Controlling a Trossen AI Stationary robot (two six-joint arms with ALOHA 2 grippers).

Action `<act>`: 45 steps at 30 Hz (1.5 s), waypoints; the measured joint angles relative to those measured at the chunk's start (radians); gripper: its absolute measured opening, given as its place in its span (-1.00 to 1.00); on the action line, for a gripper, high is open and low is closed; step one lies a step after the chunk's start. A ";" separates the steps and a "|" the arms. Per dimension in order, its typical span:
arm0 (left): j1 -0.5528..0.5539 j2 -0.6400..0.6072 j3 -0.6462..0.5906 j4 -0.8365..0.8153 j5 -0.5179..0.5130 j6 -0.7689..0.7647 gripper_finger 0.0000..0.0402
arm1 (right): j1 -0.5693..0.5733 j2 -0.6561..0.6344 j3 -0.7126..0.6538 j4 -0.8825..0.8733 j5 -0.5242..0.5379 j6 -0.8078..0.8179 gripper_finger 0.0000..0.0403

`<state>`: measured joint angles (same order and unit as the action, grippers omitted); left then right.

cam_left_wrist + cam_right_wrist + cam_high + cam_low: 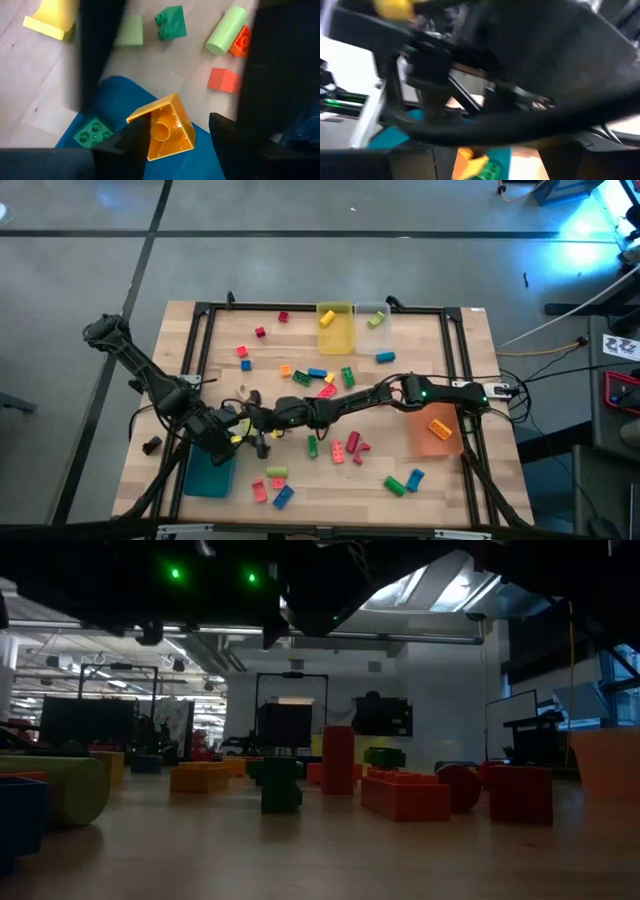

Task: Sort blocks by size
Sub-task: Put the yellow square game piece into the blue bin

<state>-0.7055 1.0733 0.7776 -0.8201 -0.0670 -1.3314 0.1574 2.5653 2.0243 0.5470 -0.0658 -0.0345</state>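
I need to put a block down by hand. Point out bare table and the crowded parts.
Bare wood lies at the table's far right corner, beyond the orange bin, and at the far left between the red block and the frame. Crowded: the middle, where both arms meet by the teal bin, and the near centre blocks.
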 joint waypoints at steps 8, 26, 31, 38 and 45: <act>0.000 0.000 0.000 -0.001 0.000 -0.005 -0.07 | 0.000 0.002 0.000 -0.060 0.074 0.000 0.15; 0.000 0.000 0.000 -0.008 -0.027 -0.050 -0.07 | 0.027 0.072 0.000 -0.018 0.048 -0.023 0.15; -0.008 0.000 0.000 -0.009 -0.020 -0.053 -0.07 | 0.026 0.072 0.000 -0.016 0.048 -0.023 0.15; -0.028 0.000 0.000 -0.009 -0.001 -0.060 -0.07 | 0.026 0.068 0.000 0.047 0.048 -0.018 0.15; -0.026 0.000 0.000 -0.006 -0.026 -0.060 -0.07 | 0.026 0.065 0.000 0.109 0.081 -0.024 0.15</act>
<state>-0.7315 1.0737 0.7776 -0.8257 -0.0931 -1.3913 0.1829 2.6301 2.0247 0.6560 0.0153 -0.0581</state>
